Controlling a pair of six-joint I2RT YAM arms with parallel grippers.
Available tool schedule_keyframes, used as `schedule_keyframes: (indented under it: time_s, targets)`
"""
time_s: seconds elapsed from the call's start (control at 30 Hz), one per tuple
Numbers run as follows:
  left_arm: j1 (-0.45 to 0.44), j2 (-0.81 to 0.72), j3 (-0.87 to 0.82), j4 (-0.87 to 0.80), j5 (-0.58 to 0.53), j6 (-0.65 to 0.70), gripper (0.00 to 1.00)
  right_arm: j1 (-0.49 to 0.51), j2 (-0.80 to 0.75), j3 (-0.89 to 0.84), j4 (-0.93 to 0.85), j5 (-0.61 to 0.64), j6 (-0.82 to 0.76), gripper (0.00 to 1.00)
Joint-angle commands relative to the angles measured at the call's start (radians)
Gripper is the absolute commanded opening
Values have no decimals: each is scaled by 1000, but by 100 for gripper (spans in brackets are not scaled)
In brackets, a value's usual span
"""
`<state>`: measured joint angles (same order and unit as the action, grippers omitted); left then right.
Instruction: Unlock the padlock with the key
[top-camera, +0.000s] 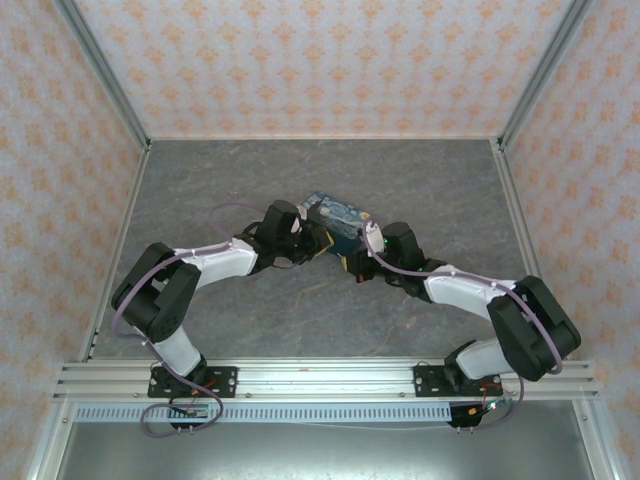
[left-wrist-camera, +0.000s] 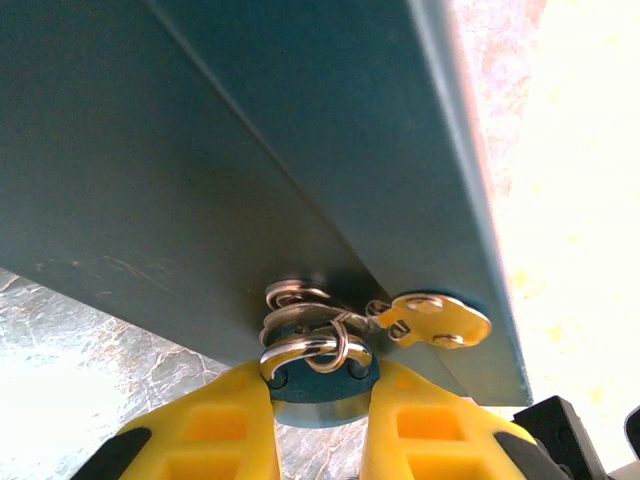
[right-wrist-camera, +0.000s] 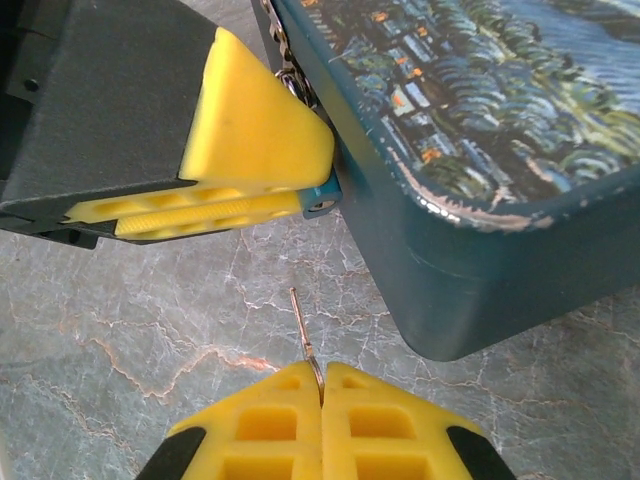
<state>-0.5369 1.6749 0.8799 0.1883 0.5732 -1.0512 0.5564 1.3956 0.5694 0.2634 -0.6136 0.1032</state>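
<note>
The padlock (left-wrist-camera: 318, 392) is a small dark blue body with a silver shackle (left-wrist-camera: 300, 350). The shackle is hooked through the metal loops on the side of the blue painted tin (left-wrist-camera: 250, 150). My left gripper (left-wrist-camera: 322, 405) is shut on the padlock body, one yellow finger on each side. A corner of the padlock (right-wrist-camera: 322, 198) pokes out past the left gripper's finger (right-wrist-camera: 255, 130) in the right wrist view. My right gripper (right-wrist-camera: 322, 385) is shut on the key (right-wrist-camera: 301, 322), whose thin shaft points toward the padlock, a short gap away. From above, both grippers (top-camera: 318, 242) (top-camera: 356, 264) meet at the tin's near side.
The tin (top-camera: 338, 220) lies mid-table on the grey marbled surface (top-camera: 250, 180). Its painted lid (right-wrist-camera: 500, 90) rises just right of the key. A yellow tab (left-wrist-camera: 437, 320) hangs by the padlock's shackle. Patterned walls (top-camera: 60, 150) enclose the table on three sides.
</note>
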Motion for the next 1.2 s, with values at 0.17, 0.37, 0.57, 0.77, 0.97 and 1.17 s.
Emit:
schedule_keyframes:
  time_s: [0.17, 0.37, 0.57, 0.77, 0.97, 1.17]
  targets:
    - [-5, -40, 46, -23, 24, 0, 13, 17, 44, 38, 77, -2, -4, 0]
    - [-7, -46, 47, -27, 20, 0, 13, 16, 51, 40, 97, 9, 6, 0]
    - [-9, -47, 48, -30, 19, -1, 13, 16, 56, 43, 120, 24, 18, 0]
    - [-13, -46, 47, -39, 18, 0, 13, 17, 62, 46, 125, 49, 27, 0]
    - [-17, -44, 47, -37, 16, 0, 13, 16, 71, 47, 129, 48, 32, 0]
    - [-21, -45, 48, -37, 16, -1, 12, 17, 81, 53, 132, 50, 40, 0]
